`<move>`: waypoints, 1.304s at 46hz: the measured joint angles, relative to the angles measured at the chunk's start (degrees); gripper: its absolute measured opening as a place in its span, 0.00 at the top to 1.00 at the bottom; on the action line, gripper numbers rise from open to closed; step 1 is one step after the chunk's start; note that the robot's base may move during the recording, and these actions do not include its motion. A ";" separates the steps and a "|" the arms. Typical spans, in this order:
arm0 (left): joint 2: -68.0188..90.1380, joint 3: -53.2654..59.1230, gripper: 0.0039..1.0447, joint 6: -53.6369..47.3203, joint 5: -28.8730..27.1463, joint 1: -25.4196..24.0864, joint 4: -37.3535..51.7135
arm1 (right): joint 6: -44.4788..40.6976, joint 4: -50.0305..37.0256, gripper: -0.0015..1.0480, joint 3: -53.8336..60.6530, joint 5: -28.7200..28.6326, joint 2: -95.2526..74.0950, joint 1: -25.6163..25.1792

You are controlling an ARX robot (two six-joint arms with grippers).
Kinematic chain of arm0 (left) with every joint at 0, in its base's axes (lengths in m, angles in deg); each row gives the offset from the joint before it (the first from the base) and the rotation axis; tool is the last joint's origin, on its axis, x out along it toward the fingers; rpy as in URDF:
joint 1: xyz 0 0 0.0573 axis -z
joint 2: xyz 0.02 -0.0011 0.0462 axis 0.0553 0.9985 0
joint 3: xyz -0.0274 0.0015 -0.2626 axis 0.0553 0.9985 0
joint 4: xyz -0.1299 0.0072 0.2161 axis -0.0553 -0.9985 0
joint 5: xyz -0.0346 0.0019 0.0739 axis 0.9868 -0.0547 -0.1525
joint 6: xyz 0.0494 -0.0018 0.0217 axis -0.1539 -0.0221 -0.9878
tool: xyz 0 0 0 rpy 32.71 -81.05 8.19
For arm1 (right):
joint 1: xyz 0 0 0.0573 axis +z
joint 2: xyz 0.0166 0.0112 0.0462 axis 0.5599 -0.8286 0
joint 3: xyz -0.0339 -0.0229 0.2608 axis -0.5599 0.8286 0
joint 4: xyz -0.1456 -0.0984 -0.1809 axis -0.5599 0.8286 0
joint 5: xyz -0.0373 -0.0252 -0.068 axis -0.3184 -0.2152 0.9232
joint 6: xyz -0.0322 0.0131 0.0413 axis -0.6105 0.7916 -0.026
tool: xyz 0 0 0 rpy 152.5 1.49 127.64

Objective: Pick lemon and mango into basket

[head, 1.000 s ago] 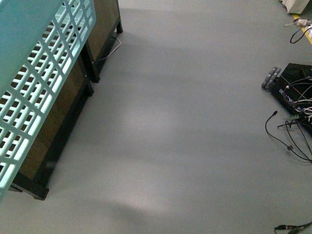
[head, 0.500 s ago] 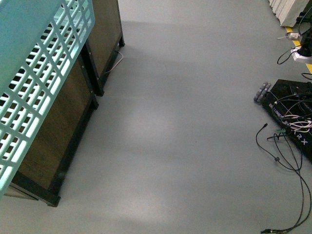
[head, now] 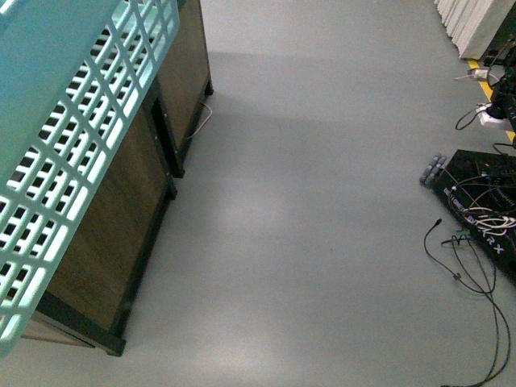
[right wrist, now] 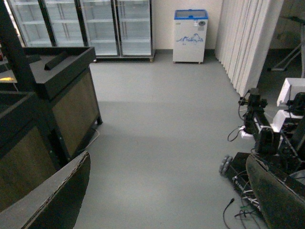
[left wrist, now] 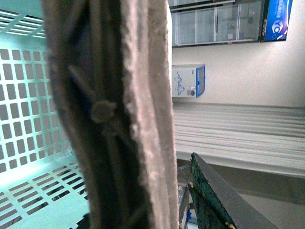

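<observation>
The basket (head: 56,137) fills the front view's upper left, its pale aqua slotted wall hanging tilted above the floor. In the left wrist view its brown ribbed handle (left wrist: 119,114) runs right down the picture, with the slotted aqua inside (left wrist: 28,119) behind it. My left gripper (left wrist: 159,210) is shut on that handle; only one green-padded finger (left wrist: 209,200) shows. My right gripper (right wrist: 164,205) is open over bare grey floor, with nothing between its fingers (right wrist: 52,200). No lemon or mango is in view.
Dark wooden stands with black frames (head: 137,201) line the left. A black wheeled base with loose cables (head: 484,218) lies on the floor at right. Glass-door fridges (right wrist: 81,24) and a small white-and-blue freezer (right wrist: 190,36) stand at the far wall.
The front view has shifted: the wooden stands and basket wall now show further right and lower. The black base and its cables sit a little lower at the right edge.
</observation>
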 joint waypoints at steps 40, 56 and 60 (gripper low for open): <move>-0.07 0.02 0.74 -0.83 -1.18 -0.17 -0.13 | 0.00 0.02 0.08 0.00 -0.22 0.00 0.00; -0.07 0.00 0.74 -0.72 -1.14 -0.20 -0.13 | 0.02 0.00 0.08 0.00 -0.22 0.00 0.00; -0.07 0.02 0.74 -0.72 -1.11 -0.20 -0.13 | 0.02 0.02 0.08 0.00 -0.17 0.00 0.00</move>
